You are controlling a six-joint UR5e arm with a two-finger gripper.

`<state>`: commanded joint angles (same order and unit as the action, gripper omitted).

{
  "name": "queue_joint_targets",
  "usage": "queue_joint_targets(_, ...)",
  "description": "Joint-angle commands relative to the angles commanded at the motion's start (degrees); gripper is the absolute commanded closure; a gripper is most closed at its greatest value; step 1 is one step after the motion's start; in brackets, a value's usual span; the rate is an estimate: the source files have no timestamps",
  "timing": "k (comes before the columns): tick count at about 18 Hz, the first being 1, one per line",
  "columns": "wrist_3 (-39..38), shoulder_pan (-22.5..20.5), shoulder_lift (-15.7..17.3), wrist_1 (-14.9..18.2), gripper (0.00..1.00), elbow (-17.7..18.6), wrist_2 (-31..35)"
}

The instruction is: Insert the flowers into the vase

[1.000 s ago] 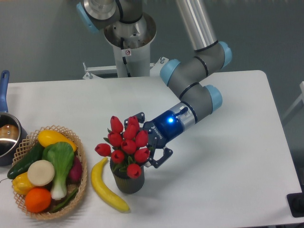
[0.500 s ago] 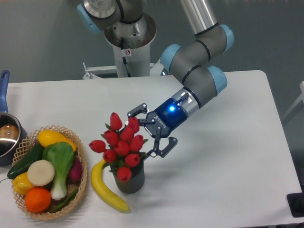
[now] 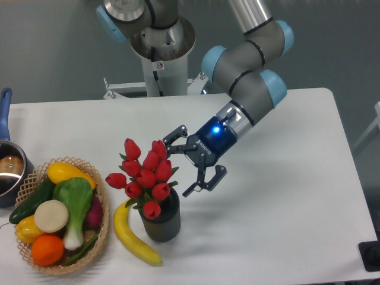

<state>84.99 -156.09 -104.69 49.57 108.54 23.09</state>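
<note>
The red tulip bunch (image 3: 142, 176) stands in the dark grey ribbed vase (image 3: 160, 221) near the table's front, leaning to the left over the vase's rim. My gripper (image 3: 179, 164) is open and empty, just right of the flowers and above the vase's right side. Its fingers (image 3: 173, 134) are spread and do not touch the buds. The stems are hidden inside the vase.
A yellow banana (image 3: 132, 234) lies just left of the vase. A wicker basket (image 3: 35, 176) of toy vegetables and fruit sits at the front left. A metal pot with a blue handle (image 3: 5, 103) is at the left edge.
My gripper has stayed wide open and drawn back slightly to the right. The bunch has tipped to the left.
</note>
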Motion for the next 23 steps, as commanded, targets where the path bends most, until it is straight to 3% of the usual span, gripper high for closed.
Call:
queue_joint_targets(6,0.0,-2.6,8.7,-0.1,0.00,-2.5,23.9)
queue_joint_targets(10,-0.6,-7.2,10.3,0.1,0.00,-5.5,32.6)
queue_joint_targets(13,0.8,-10.2,13.0,0.4,0.00,-7.7,48.4)
queue_joint_targets(14,3.4,-10.6,13.4,1.4,0.00,-8.9,51.9)
queue_joint_targets(15,8.5,-12.3,14.2,7.6,0.00,-11.4,53.4)
queue_joint_targets(17,14.8,-15.2,15.3,13.8,0.00,-13.0,53.5)
queue_joint_targets(20,22.8,-19.2,17.3,17.5,0.00,-12.7,53.3)
queue_joint_targets(23,25.0,-21.4,18.2,19.1,0.00,-12.3,53.0)
